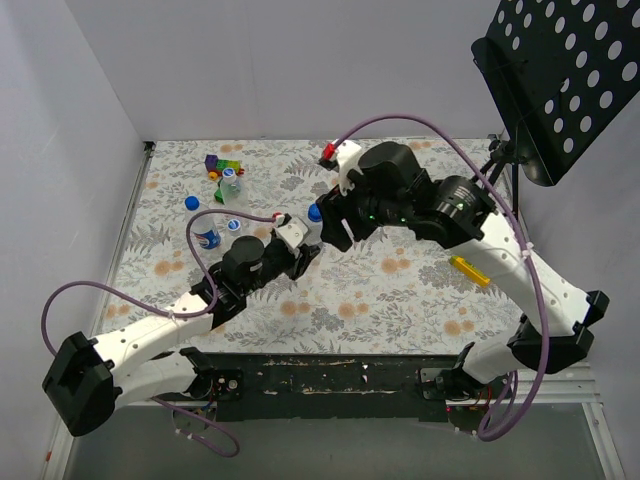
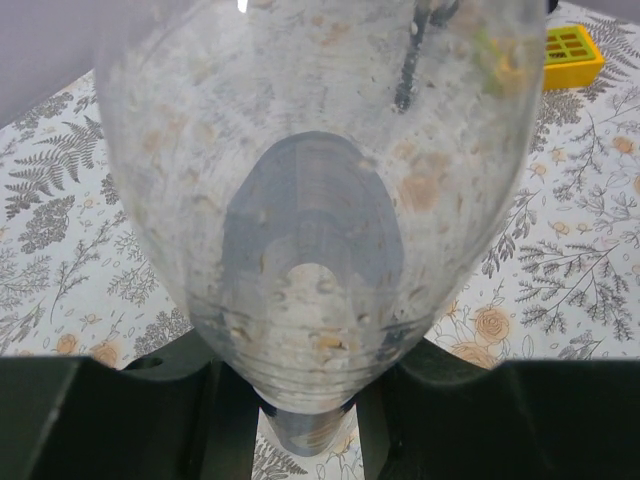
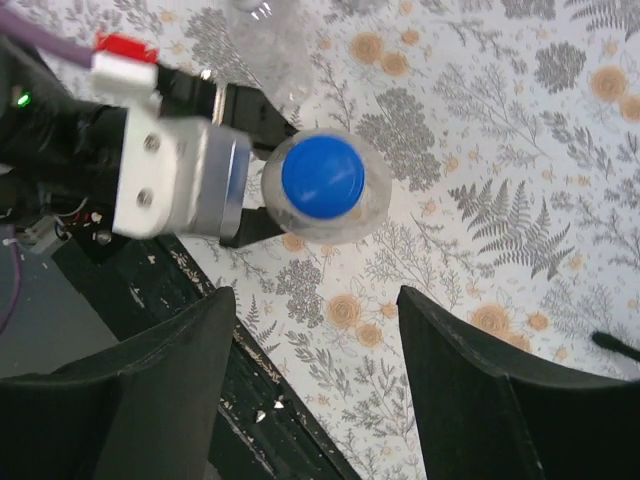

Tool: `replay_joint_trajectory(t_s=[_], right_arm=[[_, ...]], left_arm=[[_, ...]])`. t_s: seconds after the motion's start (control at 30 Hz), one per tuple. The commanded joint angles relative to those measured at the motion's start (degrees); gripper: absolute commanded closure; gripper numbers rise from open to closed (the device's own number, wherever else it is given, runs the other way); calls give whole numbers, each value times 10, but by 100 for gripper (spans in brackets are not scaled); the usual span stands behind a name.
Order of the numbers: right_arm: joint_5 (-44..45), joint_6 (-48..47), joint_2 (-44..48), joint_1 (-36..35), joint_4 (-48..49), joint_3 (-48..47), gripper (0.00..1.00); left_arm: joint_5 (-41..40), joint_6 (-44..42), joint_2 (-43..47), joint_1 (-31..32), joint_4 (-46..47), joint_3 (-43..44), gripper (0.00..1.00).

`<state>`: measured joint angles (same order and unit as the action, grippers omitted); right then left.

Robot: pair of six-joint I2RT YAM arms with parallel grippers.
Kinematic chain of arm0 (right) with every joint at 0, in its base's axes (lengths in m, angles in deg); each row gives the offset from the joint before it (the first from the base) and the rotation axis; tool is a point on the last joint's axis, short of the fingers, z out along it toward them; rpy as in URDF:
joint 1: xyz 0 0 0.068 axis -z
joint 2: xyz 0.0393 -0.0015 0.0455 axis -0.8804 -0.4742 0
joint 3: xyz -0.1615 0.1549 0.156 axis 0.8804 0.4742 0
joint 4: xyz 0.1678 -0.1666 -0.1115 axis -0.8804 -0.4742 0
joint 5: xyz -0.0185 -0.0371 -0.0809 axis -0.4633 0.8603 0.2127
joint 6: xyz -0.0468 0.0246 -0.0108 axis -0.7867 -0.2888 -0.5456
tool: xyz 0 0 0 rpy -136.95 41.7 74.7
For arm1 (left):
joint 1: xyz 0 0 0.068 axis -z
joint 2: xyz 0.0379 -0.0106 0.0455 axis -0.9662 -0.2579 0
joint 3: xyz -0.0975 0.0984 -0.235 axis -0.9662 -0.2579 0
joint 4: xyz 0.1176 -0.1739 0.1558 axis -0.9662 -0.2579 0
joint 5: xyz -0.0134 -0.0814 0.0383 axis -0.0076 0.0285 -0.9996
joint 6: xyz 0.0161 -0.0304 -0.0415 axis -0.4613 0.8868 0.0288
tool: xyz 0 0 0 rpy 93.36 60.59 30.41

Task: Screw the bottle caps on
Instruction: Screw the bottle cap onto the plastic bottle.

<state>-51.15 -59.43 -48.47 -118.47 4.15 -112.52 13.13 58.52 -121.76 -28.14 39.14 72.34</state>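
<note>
Fingers (image 3: pixel 160 390) on the right gripper (image 3: pixel 315 295) are spread wide apart with only tablecloth (image 1: pixel 400 290) showing between them, so it's gripping nothing. It hangs directly over the clear bottle (image 2: pixel 310 200), and its wrist view looks straight down on the blue cap (image 3: pixel 322 177) sitting on that bottle's neck. Cap and fingers are clearly apart, not touching. Can't tell how far the cap is threaded on.

Left gripper (image 1: pixel 305 250) is clamped around the same clear bottle, below the cap, with the bottle's crinkly body filling nearly its whole wrist view. Can't tell whether the bottle's base touches the table.

Everything else, going out from the clear bottle in the top view:
- to its left, near, a Pepsi-labelled bottle (image 1: pixel 207 238), with a second blue cap (image 1: pixel 192 203) on top of it
- further toward the back wall, a pale-capped bottle (image 1: pixel 231 180) right beside some toy blocks (image 1: pixel 214 165)
- to its right, well apart, a yellow block (image 1: pixel 470 270) lying on the tablecloth — it also shows behind the bottle in the left wrist view
</note>
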Motion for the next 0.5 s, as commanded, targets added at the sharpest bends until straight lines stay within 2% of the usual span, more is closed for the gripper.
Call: replay_joint_trajectory(t_s=[0.0,0.17,0.3,0.37,0.47], right_arm=[[-124,-66,57,49,42,-14,27],[-357,-161,100,162,110,48,29],[-491,-259,99,191,128,59,31],[-524,-299,97,194,138,69,31],[-573,-322,79,196,134,62,34]], left_arm=[[111,69,-3,-45,26,27,73],[241,78,0,-61,32,32,72],[356,74,-9,-64,29,39,69],[423,75,-10,-63,35,40,68],[462,75,-14,-63,43,39,68]])
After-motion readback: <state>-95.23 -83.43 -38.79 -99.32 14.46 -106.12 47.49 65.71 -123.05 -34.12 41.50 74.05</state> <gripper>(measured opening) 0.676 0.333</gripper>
